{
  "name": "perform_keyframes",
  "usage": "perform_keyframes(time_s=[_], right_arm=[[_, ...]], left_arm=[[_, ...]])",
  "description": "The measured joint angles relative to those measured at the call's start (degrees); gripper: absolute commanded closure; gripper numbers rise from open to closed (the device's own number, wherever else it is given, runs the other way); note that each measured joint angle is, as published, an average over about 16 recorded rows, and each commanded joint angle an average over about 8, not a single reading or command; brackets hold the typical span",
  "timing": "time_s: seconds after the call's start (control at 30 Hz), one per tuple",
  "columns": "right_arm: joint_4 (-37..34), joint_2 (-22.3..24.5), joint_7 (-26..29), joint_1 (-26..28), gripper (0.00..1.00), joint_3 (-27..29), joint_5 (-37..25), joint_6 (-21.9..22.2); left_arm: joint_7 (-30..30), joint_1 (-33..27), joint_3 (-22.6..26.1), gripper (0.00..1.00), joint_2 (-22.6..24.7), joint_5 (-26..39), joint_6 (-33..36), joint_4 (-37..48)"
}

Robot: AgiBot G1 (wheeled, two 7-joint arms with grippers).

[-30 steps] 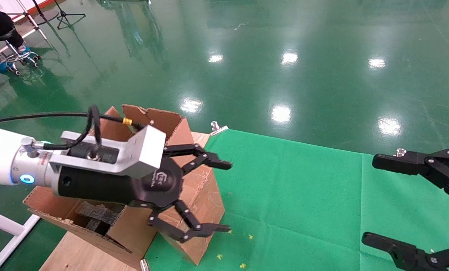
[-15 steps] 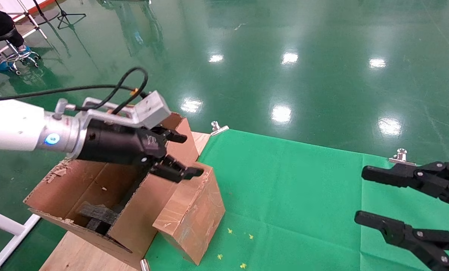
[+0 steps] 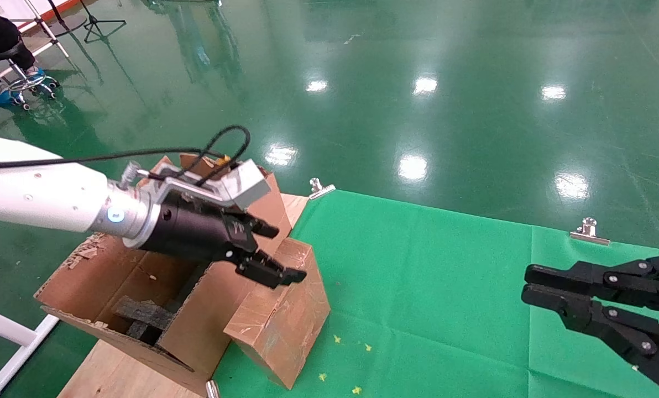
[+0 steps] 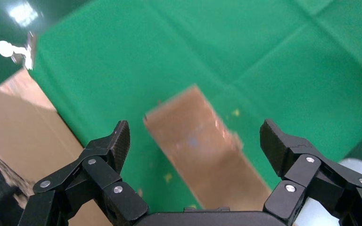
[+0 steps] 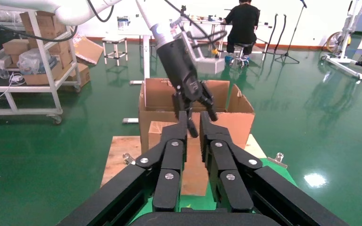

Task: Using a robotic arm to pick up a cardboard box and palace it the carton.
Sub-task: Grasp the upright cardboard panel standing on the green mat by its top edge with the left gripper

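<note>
The small cardboard box stands on the green cloth against the side of the carton, which is open and has black foam inside. My left gripper hangs open just above the box's top, near the carton's flap. In the left wrist view the box lies below and between the spread fingers of my left gripper, apart from both. My right gripper hovers empty over the cloth at the right, nearly shut with a narrow gap. It also shows in the right wrist view.
The green cloth is held by metal clips on a wooden board. A white rail runs at the lower left. A person sits on a stool at the far left on the glossy green floor.
My left gripper has rolled over and dropped toward the box's top, fingers still spread. My right gripper's fingers have closed from wide open to nearly shut.
</note>
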Motion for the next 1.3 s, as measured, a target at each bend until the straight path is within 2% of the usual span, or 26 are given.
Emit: perform_keyframes(time_s=[0.37,0.4,0.53,0.57,0.63,0.67,0.8,0.83,1.3], right_arm=[[0.0,0.0,0.0,0.0,0.99,0.0,0.0,0.0],[0.0,0.0,0.0,0.0,0.93,0.0,0.0,0.0],[0.0,0.0,0.0,0.0,0.43,0.0,0.0,0.0],[0.0,0.0,0.0,0.0,0.31,0.0,0.0,0.0],[0.0,0.0,0.0,0.0,0.07,0.0,0.0,0.0],[0.0,0.0,0.0,0.0,0.0,0.0,0.0,0.0],[0.0,0.0,0.0,0.0,0.0,0.0,0.0,0.0],[0.0,0.0,0.0,0.0,0.0,0.0,0.0,0.0],[0.0,0.0,0.0,0.0,0.0,0.0,0.0,0.0]], left_arm=[[-1.4,2.4,1.2,0.0,0.7,1.9,-2.0,0.0],[-1.4,2.5,1.2,0.0,0.8,2.0,-2.3,0.0],[-1.3,2.9,1.2,0.0,1.1,2.5,-3.3,0.0],[-1.3,2.9,1.2,0.06,1.1,2.6,-3.5,0.0],[-1.2,3.0,1.2,0.28,1.2,2.8,-3.7,0.0],[-1.2,3.0,1.2,0.41,1.2,2.8,-3.8,0.0],[-1.1,3.0,1.3,0.91,1.3,2.9,-4.0,0.0],[-1.1,3.0,1.3,0.98,1.3,2.9,-4.0,0.0],[-1.2,3.0,1.2,1.0,1.2,2.8,-3.8,0.0]])
